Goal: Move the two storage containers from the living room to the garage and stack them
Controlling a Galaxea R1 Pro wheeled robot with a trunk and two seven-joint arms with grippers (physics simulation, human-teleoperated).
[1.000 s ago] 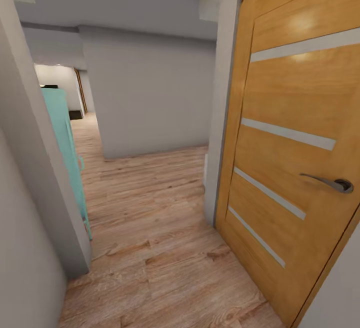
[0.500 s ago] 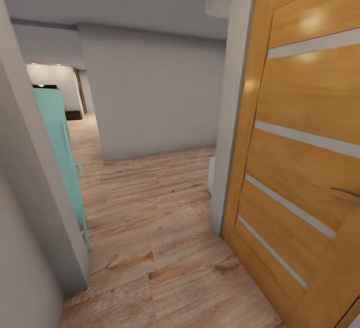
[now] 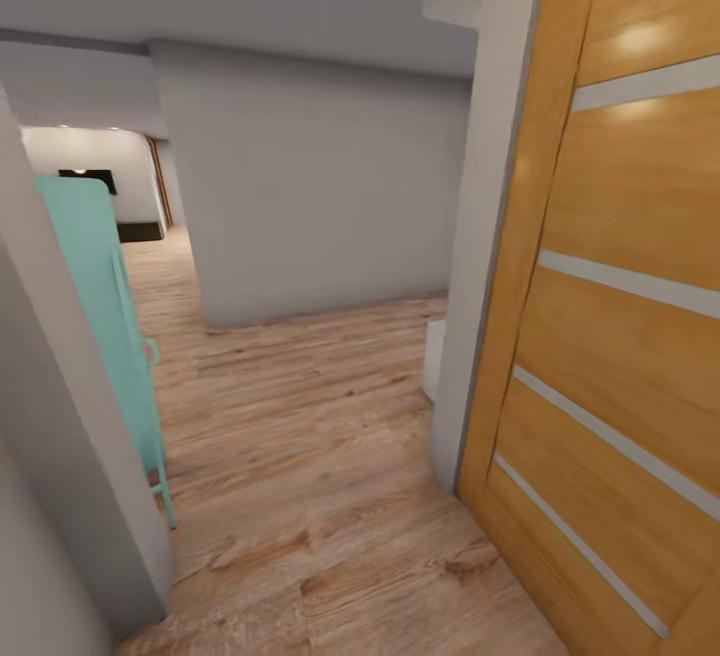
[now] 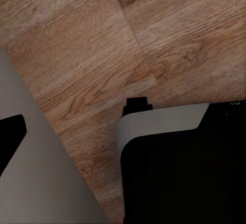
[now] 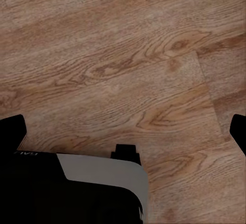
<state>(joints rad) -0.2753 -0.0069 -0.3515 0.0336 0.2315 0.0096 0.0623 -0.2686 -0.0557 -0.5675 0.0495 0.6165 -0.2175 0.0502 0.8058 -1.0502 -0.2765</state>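
The two storage containers are out of view, and so is the garage. I am in a hallway with pale wood-plank flooring (image 3: 300, 436). My right gripper (image 5: 124, 129) is open over the planks, a black fingertip at each side of the right wrist view and nothing between them. My left gripper (image 4: 124, 131) also hangs over the planks, empty. One black fingertip (image 4: 10, 134) shows at the edge, spread as wide as the right one. The other merges with the dark robot base (image 4: 184, 172).
A wood-panelled door (image 3: 620, 336) with pale stripes stands close on the right, beside a grey wall post (image 3: 480, 266). A teal cabinet (image 3: 100, 316) and a grey wall edge (image 3: 50, 436) narrow the left. A grey wall block (image 3: 310, 196) lies ahead. Left of it the passage leads to a far room with a black screen (image 3: 88, 179).
The whole picture has shifted, so the camera has moved. The door has slid right and its handle has left the view. More of the far room shows.
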